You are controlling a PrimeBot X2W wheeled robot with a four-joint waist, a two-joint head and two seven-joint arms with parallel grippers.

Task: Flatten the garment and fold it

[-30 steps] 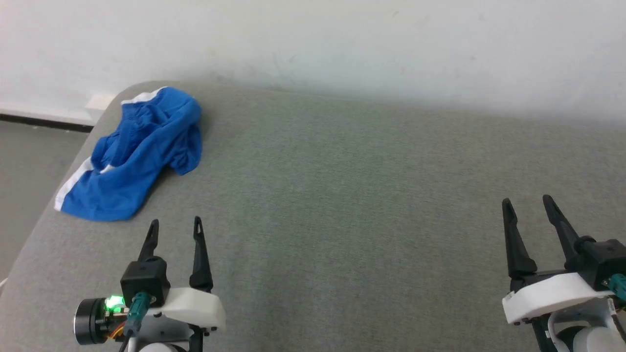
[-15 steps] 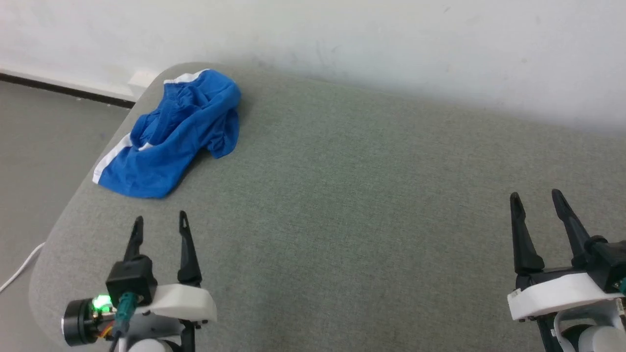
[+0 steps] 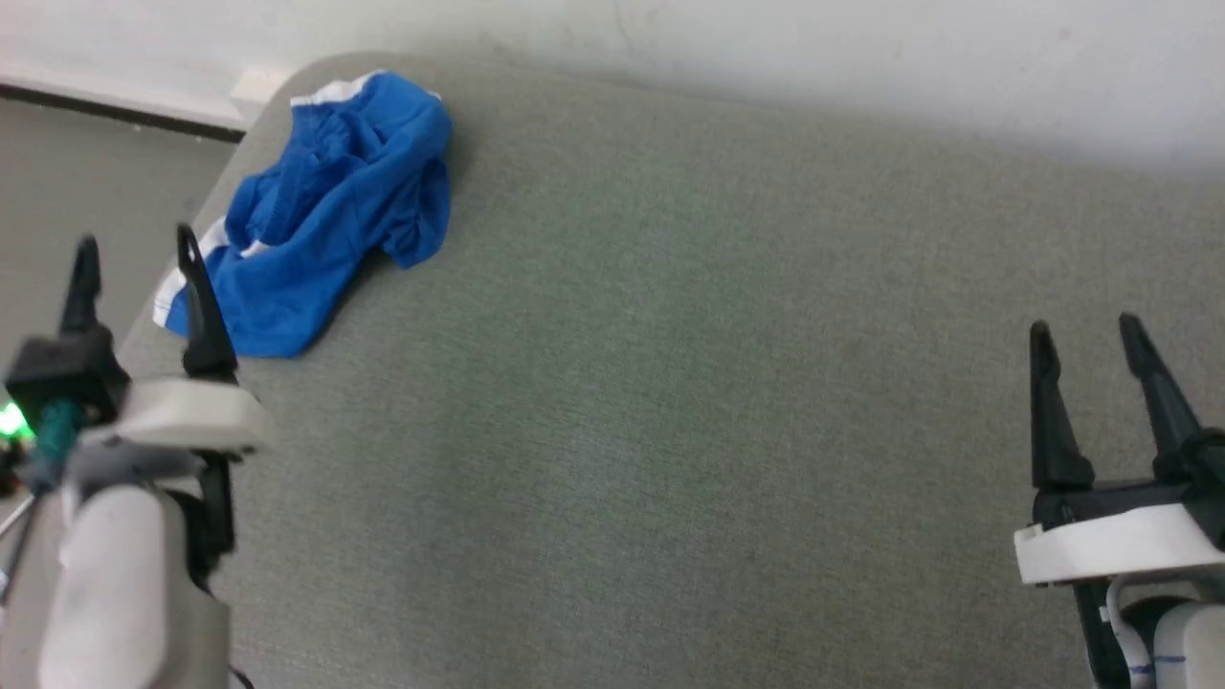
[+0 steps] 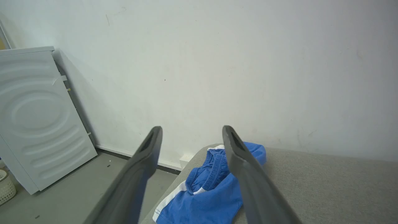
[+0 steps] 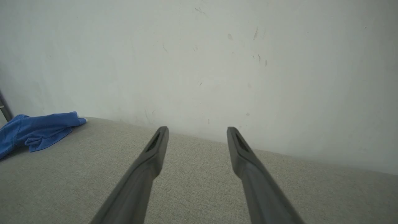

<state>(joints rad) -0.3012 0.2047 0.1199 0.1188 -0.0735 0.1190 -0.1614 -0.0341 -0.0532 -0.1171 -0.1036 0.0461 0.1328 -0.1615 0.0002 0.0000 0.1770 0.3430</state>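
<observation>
The garment [image 3: 325,211], bright royal-blue shorts with white side stripes, lies crumpled at the far left corner of the grey fabric surface [image 3: 670,383]. In the left wrist view the garment [image 4: 211,193] shows its elastic waistband and a white stripe. My left gripper [image 3: 134,247] is open and raised at the left edge, just short of the garment's near end, with nothing between its fingers. At the lower right my right gripper [image 3: 1086,330] stands open and empty, far from the garment [image 5: 34,130].
A white wall [image 3: 766,38] runs behind the surface. The rounded left edge of the surface drops to a grey floor [image 4: 77,193]. A white ribbed appliance [image 4: 34,115] stands by the wall to the left, with a small pale basket [image 4: 6,186] beside it.
The head camera has shifted. My left gripper has risen and swung left toward the garment's near end. The right gripper has stayed nearly still and the garment lies as before.
</observation>
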